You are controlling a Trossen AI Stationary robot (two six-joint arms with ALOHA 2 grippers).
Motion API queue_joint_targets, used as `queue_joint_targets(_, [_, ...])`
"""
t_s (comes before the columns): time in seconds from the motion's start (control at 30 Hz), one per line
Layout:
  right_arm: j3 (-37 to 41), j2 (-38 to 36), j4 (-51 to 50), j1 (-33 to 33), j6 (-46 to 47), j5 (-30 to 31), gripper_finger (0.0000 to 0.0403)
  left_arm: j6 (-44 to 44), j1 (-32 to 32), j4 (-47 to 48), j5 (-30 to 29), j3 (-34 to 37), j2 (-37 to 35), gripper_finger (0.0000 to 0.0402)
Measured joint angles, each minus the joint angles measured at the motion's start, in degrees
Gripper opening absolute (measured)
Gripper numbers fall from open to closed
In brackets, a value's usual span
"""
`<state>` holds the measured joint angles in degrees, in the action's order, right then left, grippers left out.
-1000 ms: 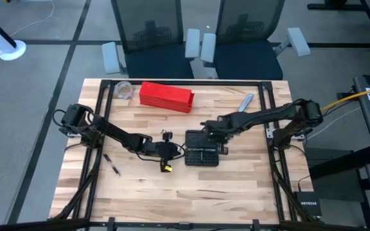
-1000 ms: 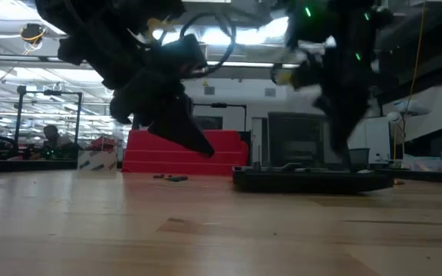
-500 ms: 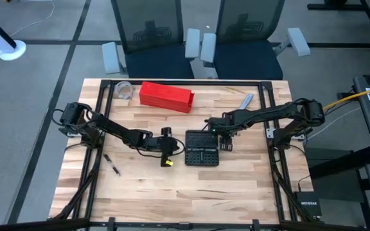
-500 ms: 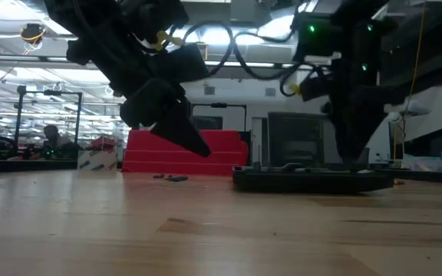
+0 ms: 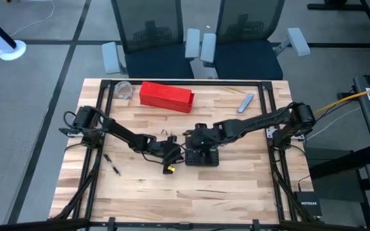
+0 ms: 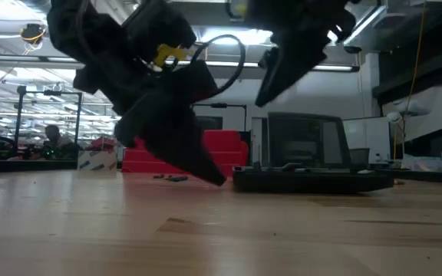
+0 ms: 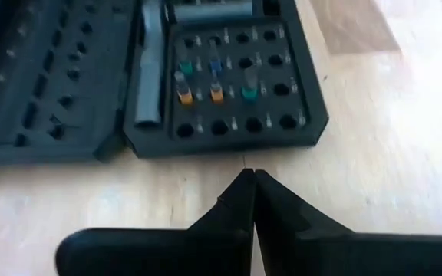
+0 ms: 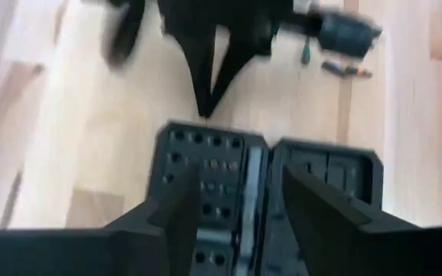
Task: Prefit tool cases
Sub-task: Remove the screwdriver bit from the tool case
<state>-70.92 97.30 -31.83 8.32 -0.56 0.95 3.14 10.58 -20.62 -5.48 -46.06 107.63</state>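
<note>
The black tool case lies opened flat on the table, its two gridded halves side by side; a few coloured bits stand in one half. My left gripper is shut and slants down, its tip close over the table just short of the case's left edge. My right gripper is open and hangs above the case, one finger over each half, touching nothing.
The long red box and a clear cup stand at the far left. A grey tool lies at the far right. Loose bits lie to the left of the case, and a dark pen-like tool at the near left.
My right gripper has risen from the case's right edge and gone toward the table's left, so it now hangs over the case. My left gripper has moved right toward the case and dipped lower. The case has stayed in place.
</note>
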Motion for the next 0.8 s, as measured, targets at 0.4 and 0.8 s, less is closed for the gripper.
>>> queue_joint_targets(0.4, [-1.44,4.56,-2.57,2.94,22.22,-5.33,0.0143,-1.52,0.29,-8.95,2.34,-1.66,4.32,0.0000])
queue_joint_targets(0.8, [-1.46,6.02,-5.74,6.91,29.53,-2.80,0.0143,-3.97,-0.02,-6.21,5.23,-3.85,5.66,0.0000])
